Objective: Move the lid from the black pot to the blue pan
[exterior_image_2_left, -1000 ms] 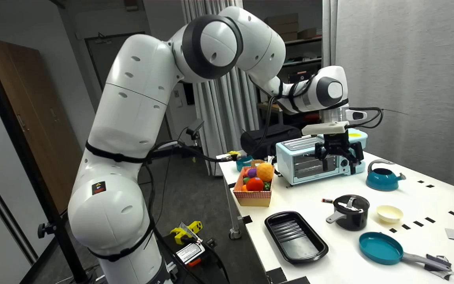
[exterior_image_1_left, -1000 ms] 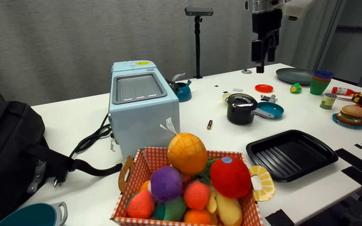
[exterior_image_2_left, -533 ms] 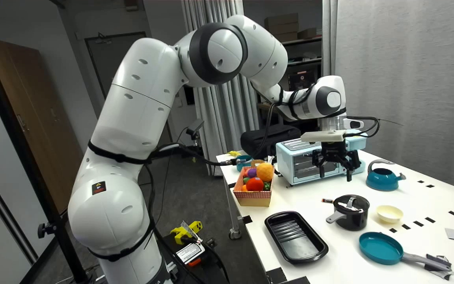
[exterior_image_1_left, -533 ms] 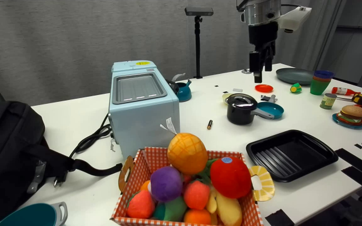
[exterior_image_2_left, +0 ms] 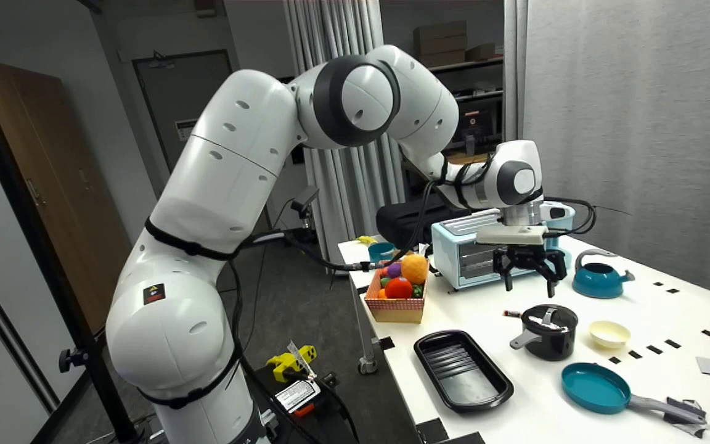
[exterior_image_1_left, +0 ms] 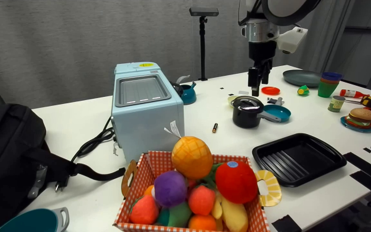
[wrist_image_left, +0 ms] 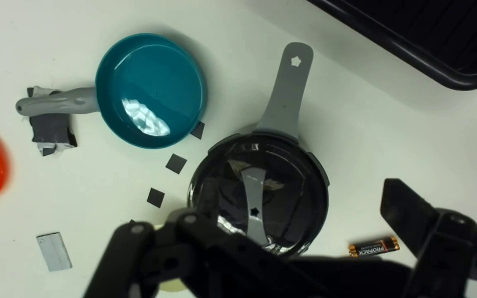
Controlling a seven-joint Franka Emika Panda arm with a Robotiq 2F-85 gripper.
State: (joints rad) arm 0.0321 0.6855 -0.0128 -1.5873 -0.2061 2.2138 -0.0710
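Our gripper (exterior_image_2_left: 529, 288) gapes; inside the edges of the desk (exterior_image_2_left: 471, 309), the lid (wrist_image_left: 256, 193) has yet to leave black pot (exterior_image_2_left: 551, 348) for blue pan (wrist_image_left: 160, 82).

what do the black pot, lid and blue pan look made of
Black pot: glossy, perhaps plastic or coated metal, its side smooth and shiny.
Lid: glossy, likely plastic or glass, given crisp reflections; its grey handle looks duller, probably plastic.
Blue pan: smooth, shiny, plastic or painted metal; bright reflection on its floor.
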